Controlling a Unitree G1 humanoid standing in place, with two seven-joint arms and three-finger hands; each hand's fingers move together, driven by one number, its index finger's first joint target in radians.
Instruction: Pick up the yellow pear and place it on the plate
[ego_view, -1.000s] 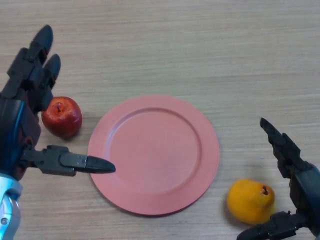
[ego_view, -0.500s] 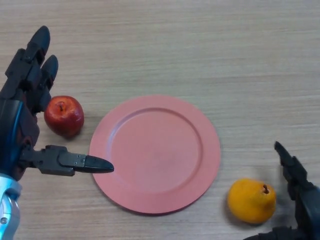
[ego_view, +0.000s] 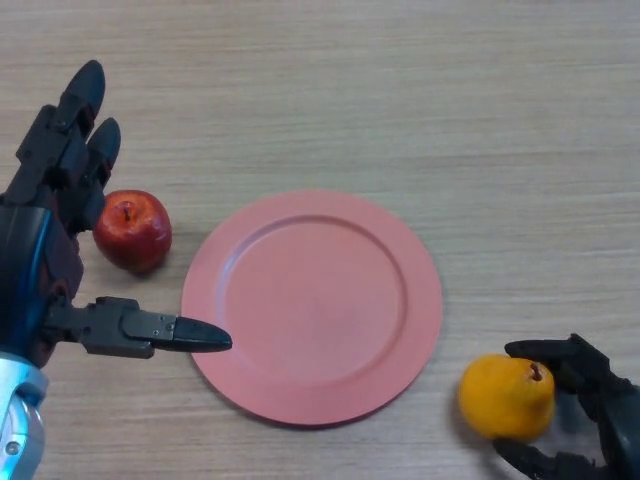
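The yellow pear (ego_view: 505, 396) lies on the table at the lower right, just outside the rim of the pink plate (ego_view: 312, 305). My right hand (ego_view: 590, 400) sits at the pear's right side, its fingers curled over the top near the stem and its thumb under the front; it is closing round the pear. My left hand (ego_view: 45, 260) hovers open at the left edge, fingers straight, thumb pointing toward the plate.
A red apple (ego_view: 132, 230) rests on the table between my left hand's fingers and the plate's left rim. Wooden tabletop stretches across the far side.
My right hand's fingers have dropped and curled from straight up to over the pear's right side. The left hand has barely moved.
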